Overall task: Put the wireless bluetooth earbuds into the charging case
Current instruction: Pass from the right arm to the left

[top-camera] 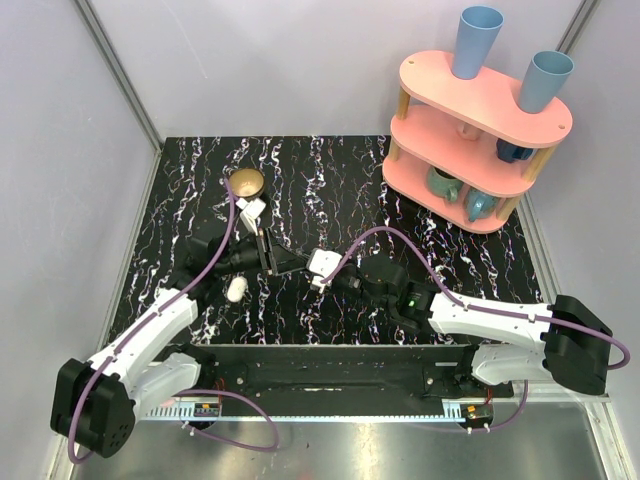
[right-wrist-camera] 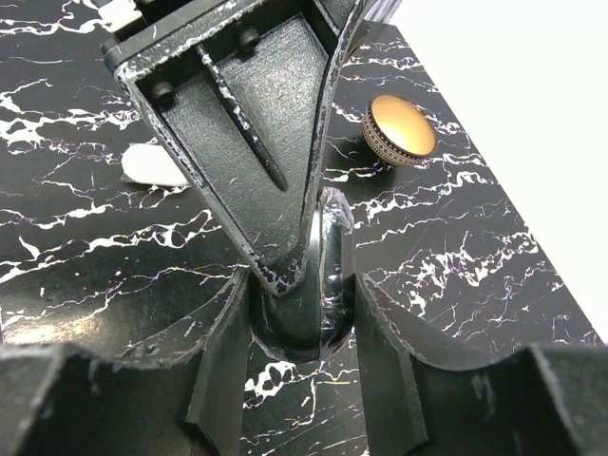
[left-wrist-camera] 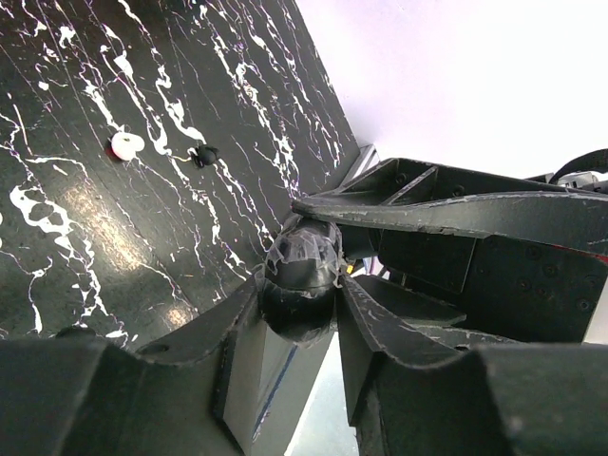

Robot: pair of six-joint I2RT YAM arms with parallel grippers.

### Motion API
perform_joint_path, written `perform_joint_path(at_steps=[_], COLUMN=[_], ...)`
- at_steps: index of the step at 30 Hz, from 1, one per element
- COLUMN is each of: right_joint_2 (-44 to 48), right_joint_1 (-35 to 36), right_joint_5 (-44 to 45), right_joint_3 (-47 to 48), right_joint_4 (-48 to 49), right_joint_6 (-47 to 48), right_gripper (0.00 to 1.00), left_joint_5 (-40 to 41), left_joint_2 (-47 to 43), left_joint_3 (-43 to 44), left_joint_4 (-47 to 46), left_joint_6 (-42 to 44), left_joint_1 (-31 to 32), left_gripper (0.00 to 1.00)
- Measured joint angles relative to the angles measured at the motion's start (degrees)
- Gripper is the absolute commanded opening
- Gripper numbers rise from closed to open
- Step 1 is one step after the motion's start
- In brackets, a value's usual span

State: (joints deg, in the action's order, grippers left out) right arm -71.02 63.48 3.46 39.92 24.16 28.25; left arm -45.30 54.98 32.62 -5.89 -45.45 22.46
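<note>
We see left end effector and right end effector both clamped on one taped black block, the charging case.

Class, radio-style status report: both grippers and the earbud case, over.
Left gripper, right gripper tips together, jaws unclear. Small black taped case held between both.

Small black rounded charging case, held up by the grippers
</note>
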Motion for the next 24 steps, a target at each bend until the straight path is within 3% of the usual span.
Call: perform_joint_path(at_steps=[5, 9, 11, 13, 16, 24], right_joint_2=[0.00, 0.00, 0.00, 0.00, 0.04, 4.04], right_joint_1=[0.00, 0.00, 0.00, 0.00, 0.09, 0.33], right_joint_5=[0.17, 0.15, 0.15, 0.20, 0.13, 1.70], right_joint_3=[-0.04, -0.04, -0.09, -0.11, -0.26, -0.35], right_joint_4=[0.02, 0.02, 0.04, 0.07, 0.55, 1.05], right_joint_6=[0.02, -0.02, -0.07, -0.09, -0.79, -4.90], right_gripper=[0.18, 0.27, 0.47, 0.65, 0.82, 1.00], left_joint_5=[0.15, 0.13, 0.20, 0.33, 0.83, 7.08], left_joint_2=[0.00, 0.00, 0.00, -0.04, -0.26, -6.27], left_joint_3=[0.28, 0.31, 0.31, 0.31, 0.31, -2.84], left_joint_4=[0.24, 0.24, 0.24, 0.24, 0.07, -2.36], left_joint_6=[0.17, 0.37, 0.55, 0.79, 1.66, 5.99], left_joint_1=[0.02, 0.13, 0.17, 0.22, 0.24, 0.33], left_gripper=[0.18, 0.08, 0.00, 0.00, 0.00, 0.00])
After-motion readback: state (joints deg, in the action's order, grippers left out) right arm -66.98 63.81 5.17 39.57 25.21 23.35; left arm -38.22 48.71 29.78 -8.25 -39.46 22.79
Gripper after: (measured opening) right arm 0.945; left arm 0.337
